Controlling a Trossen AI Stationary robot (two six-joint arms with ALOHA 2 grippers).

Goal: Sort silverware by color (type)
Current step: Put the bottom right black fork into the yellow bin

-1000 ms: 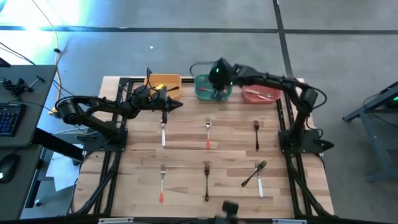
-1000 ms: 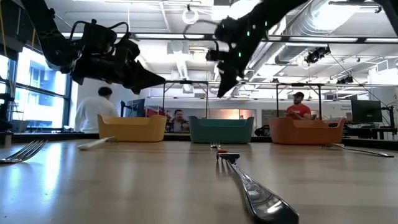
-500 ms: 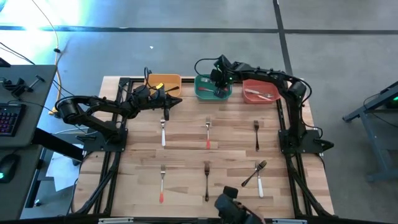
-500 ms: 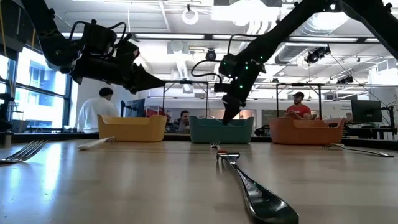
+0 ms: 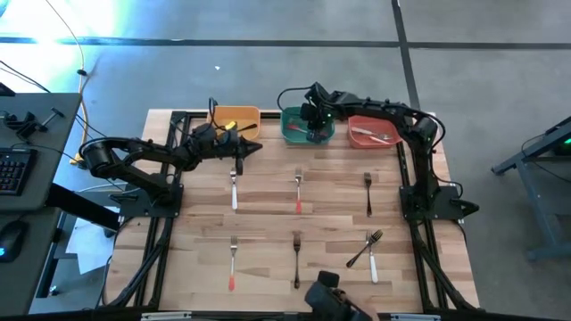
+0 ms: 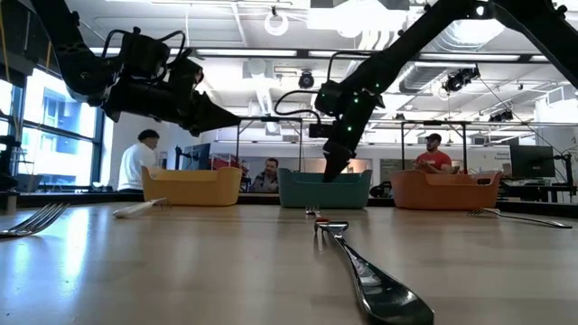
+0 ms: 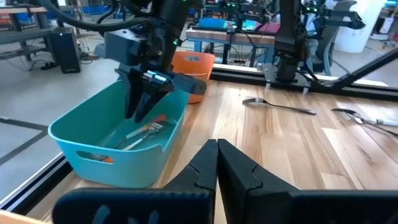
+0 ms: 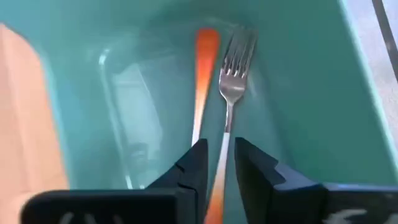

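1. The right pincer (image 5: 314, 125) is down inside the green bin (image 5: 287, 134) at the far edge of the counter (image 5: 268, 214), its fingers parted only a little. A fork with an orange handle (image 8: 227, 118) runs up through the gap between them and lies on the bin floor, so I judge this to be a drop-off.
2. I can't tell whether the fingers are clear of the handle. To do this well, they should part enough that the fork lies free, then lift straight up so neither tip drags it up the bin wall.
3. A second orange handle (image 8: 202, 81) lies just beside that fork, so a sideways exit could knock both.
4. The left pincer (image 5: 251, 147) hovers above the counter near the yellow bin (image 5: 245, 114), fingers pressed together on nothing, just beyond the head of a white-handled fork (image 5: 234, 189).
5. More silverware waits on the boards: an orange-handled fork (image 5: 298, 193) in the middle, a black-handled fork (image 5: 368, 193) on the right, and nearer me another orange-handled one (image 5: 232, 264), a black one (image 5: 296, 259) and a crossed pair (image 5: 368, 251). The red bin (image 5: 393, 143) already holds a piece or two.
6. Much sorting remains.
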